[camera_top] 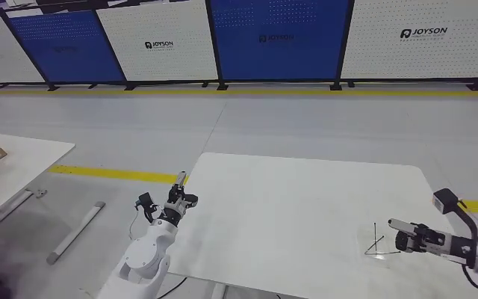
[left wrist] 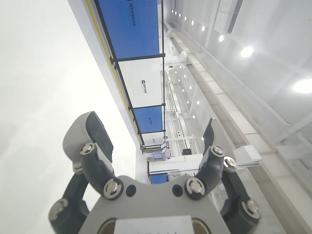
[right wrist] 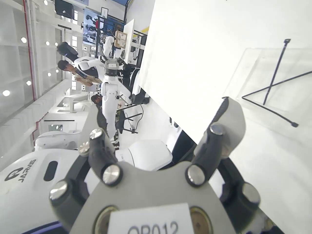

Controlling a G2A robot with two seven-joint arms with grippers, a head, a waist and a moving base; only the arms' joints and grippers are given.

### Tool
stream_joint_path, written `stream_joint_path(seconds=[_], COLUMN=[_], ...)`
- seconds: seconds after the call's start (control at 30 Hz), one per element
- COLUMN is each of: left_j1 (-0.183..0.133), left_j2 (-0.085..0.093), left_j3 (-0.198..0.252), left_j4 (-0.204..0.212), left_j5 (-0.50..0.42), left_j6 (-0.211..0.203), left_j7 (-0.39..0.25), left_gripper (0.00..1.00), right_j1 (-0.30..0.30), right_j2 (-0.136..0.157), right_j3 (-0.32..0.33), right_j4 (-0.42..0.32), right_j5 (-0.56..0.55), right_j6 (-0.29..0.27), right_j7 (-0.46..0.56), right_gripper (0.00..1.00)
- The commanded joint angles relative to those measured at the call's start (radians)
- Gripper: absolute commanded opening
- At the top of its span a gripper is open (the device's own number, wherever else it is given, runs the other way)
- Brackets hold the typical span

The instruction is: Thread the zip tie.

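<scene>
My right hand is released, fingers spread wide, over the right side of the tabletop. Near it, ahead of its fingers, the black zip tie lies on a clear sheet. I think there are two of them, one straight and laid across one bent into a V, though I can't be sure. My left hand is released too, at the tabletop's left edge, well apart from the sheet.

Two zip ties lie crossed on a clear sheet on the table, at its four o'clock. The right gripper sits just at their three o'clock, and the left gripper is by the table's nine o'clock edge.
</scene>
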Motion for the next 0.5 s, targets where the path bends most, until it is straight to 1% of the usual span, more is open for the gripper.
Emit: stream_joint_path(seconds=[0.0, 0.3, 0.33, 0.4, 0.47], left_j1=[0.0, 0.0, 0.0, 0.0, 0.0], left_j2=[0.0, 0.0, 0.0, 0.0, 0.0], left_j3=[0.0, 0.0, 0.0, 0.0, 0.0], left_j4=[0.0, 0.0, 0.0, 0.0, 0.0], left_j5=[0.0, 0.0, 0.0, 0.0, 0.0], left_j6=[0.0, 0.0, 0.0, 0.0, 0.0], left_j7=[0.0, 0.0, 0.0, 0.0, 0.0], left_gripper=[1.0, 1.0, 1.0, 1.0, 1.0], right_j1=[-0.001, -0.001, -0.004, -0.011, -0.006], right_j2=[-0.001, -0.001, 0.0, 0.011, 0.034], right_j3=[0.001, 0.001, -0.003, -0.013, -0.028], right_j4=[-0.001, -0.001, 0.0, 0.015, 0.048], right_j5=[0.0, 0.0, 0.018, 0.065, 0.09], right_j6=[0.0, 0.0, -0.007, -0.036, -0.047], right_j7=[0.0, 0.0, 0.0, 0.0, 0.0], right_gripper=[1.0, 1.0, 1.0, 1.0, 1.0])
